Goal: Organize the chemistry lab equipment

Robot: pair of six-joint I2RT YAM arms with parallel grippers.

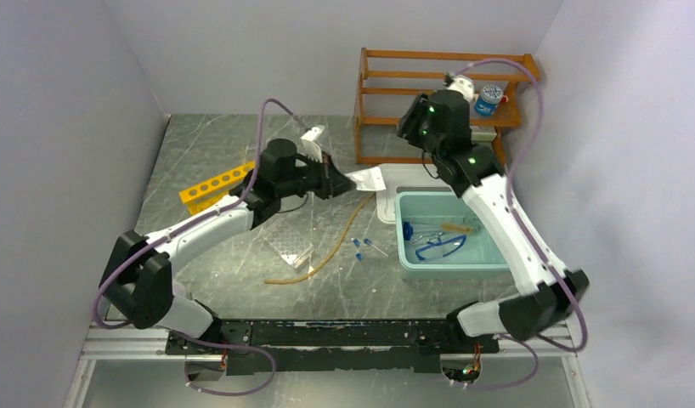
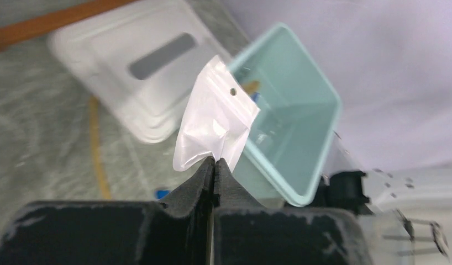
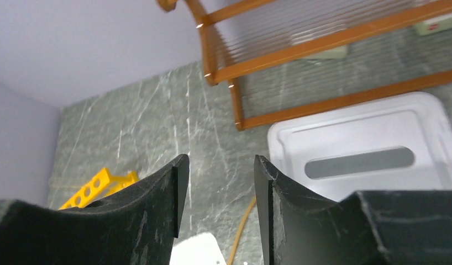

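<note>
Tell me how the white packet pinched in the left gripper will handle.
Probably light and floppy: the white packet creases where the left gripper pinches its edge. Its glossy film looks slippery, so it may slip out.

**Packet aloft, other lab items scattered**

The white packet, a glossy pouch with a punched hole, hangs in the air, pinched at one edge by the left gripper. The yellow holed rack lies at an angle at far left. The clear tray lies in the middle. The long tan rubber tube curves just right of it, with tiny blue-capped tubes beside that. Blue-framed clear goggles rest inside the pale teal tub on the right.
</note>
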